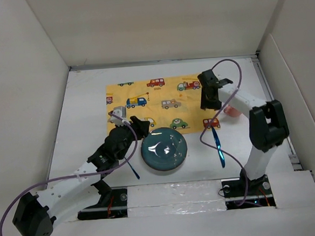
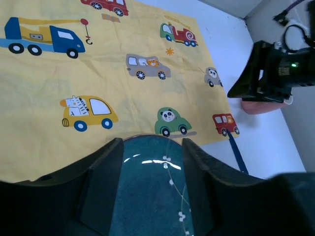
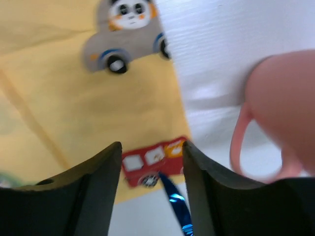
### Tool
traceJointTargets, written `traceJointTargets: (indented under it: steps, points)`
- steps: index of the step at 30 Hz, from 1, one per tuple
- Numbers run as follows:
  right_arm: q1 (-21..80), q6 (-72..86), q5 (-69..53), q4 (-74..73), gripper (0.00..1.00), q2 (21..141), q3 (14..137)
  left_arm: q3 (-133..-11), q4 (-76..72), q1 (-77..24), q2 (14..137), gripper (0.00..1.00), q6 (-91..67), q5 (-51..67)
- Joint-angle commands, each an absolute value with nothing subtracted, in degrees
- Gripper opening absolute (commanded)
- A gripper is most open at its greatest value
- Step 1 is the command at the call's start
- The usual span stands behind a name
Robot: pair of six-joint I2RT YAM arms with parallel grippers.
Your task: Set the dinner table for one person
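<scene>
Desk (image 1: 87,112): white, matte, fills the floor of the white-walled box. Everything else lies on it.

Left pincer (image 1: 138,127): over the near edge of the cloth (image 1: 162,104), just beyond the plate's far-left rim. In the wrist view, the pincer (image 2: 151,143) is spread, with the teal rim between the fingers (image 2: 106,182). Cannot tell whether they touch it.

Left utensil (image 1: 132,168): thin, dark blue, on bare desk just left of the plate and partly under the left arm. Kind not readable.

Plate (image 1: 164,149): round, teal, with a white sprig pattern. Its far rim overlaps the cloth's near edge; the rest sits on the desk.

Cloth: yellow, printed with cars, lying flat mid-desk.

Right utensil (image 1: 218,146): bright blue, one end at the cloth's near-right corner, lying toward the near edge.

Right pincer (image 1: 209,104): at the cloth's right edge. In the wrist view (image 3: 151,146) it is spread, with the blue utensil's end showing between the fingers and a printed red car below.

Cup (image 3: 283,108): pink, with a handle, on bare desk just right of the cloth. From above it is mostly hidden behind the right arm.
</scene>
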State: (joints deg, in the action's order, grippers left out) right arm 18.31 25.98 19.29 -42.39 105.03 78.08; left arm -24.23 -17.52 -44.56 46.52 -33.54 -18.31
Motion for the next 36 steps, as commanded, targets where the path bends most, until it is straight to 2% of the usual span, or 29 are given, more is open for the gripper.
traceJointTargets:
  steps: [1,2,3,5,6,7,8,11,14,15,16,17,18,21,23,27,31,34,35,36]
  points:
    - [24.59,27.33,17.23,-34.76,0.49,89.54,72.73,-24.87,-17.85,-44.47,44.92,0.44,-33.40,-19.25]
    - [26.52,27.86,16.53,-32.11,0.39,86.08,69.90,-25.74,-15.84,-44.47,43.61,0.40,-33.49,-18.73]
    - [30.89,28.12,15.91,-29.38,0.00,82.56,67.00,-26.10,-14.60,-44.47,42.90,0.30,-33.83,-18.02]
    - [34.96,30.13,13.20,-20.86,0.00,72.19,56.37,-27.06,-11.01,-45.17,39.84,0.17,-34.45,-17.40]
    - [37.59,32.06,12.23,-18.48,0.00,68.85,52.86,-27.33,-9.86,-46.74,38.60,0.02,-34.98,-17.84]
    - [38.49,33.65,7.69,-11.58,0.00,62.55,48.82,-27.68,-8.89,-47.54,37.37,0.00,-36.63,-18.71]
    - [38.50,35.40,4.86,-6.90,0.00,59.79,39.90,-28.47,-7.48,-48.24,35.27,0.00,-37.35,-18.81]
    - [39.02,41.02,-4.46,4.63,0.00,52.33,26.95,-32.84,-2.93,-50.80,32.53,0.00,-38.14,-19.33]
    - [40.16,44.29,-7.21,4.85,0.49,52.55,23.03,-39.17,4.96,-51.50,29.98,0.00,-36.75,-19.60]
    - [40.17,44.56,-6.51,3.53,0.70,53.43,22.68,-40.68,6.84,-51.50,29.36,0.06,-36.22,-19.60]
    - [41.12,45.60,-5.20,2.30,0.76,54.39,22.24,-43.13,10.16,-51.50,28.57,0.12,-35.60,-19.34]
    - [41.13,46.05,-5.36,3.24,0.80,56.75,20.84,-44.11,11.67,-51.50,26.91,0.23,-34.73,-19.42]
    - [41.74,46.49,-6.23,5.08,0.80,57.91,19.96,-45.17,13.34,-51.50,26.29,0.28,-34.19,-19.51]
    - [41.75,48.25,-10.36,14.13,0.80,64.48,18.11,-48.60,19.58,-51.50,24.35,0.40,-32.96,-21.44]
    - [41.75,48.60,-13.18,19.85,0.79,68.27,18.19,-49.74,23.88,-51.50,23.73,0.43,-32.52,-25.65]
    - [41.75,50.53,-15.03,26.80,0.65,76.63,18.54,-48.26,28.38,-51.50,22.77,0.44,-33.83,-32.42]
    - [40.61,52.47,-17.57,33.46,0.44,82.69,18.37,-45.26,26.98,-51.50,21.71,0.46,-33.40,-33.49]
    - [39.21,51.16,-19.68,35.07,0.18,86.04,18.72,-45.35,26.54,-51.50,21.97,0.46,-32.00,-33.74]
    - [38.68,50.89,-20.56,35.50,0.00,86.74,18.72,-45.44,26.63,-51.50,22.23,0.47,-31.47,-33.92]
    - [38.15,50.89,-21.96,36.12,0.00,86.57,18.29,-45.44,26.89,-51.50,22.41,0.47,-31.38,-34.01]
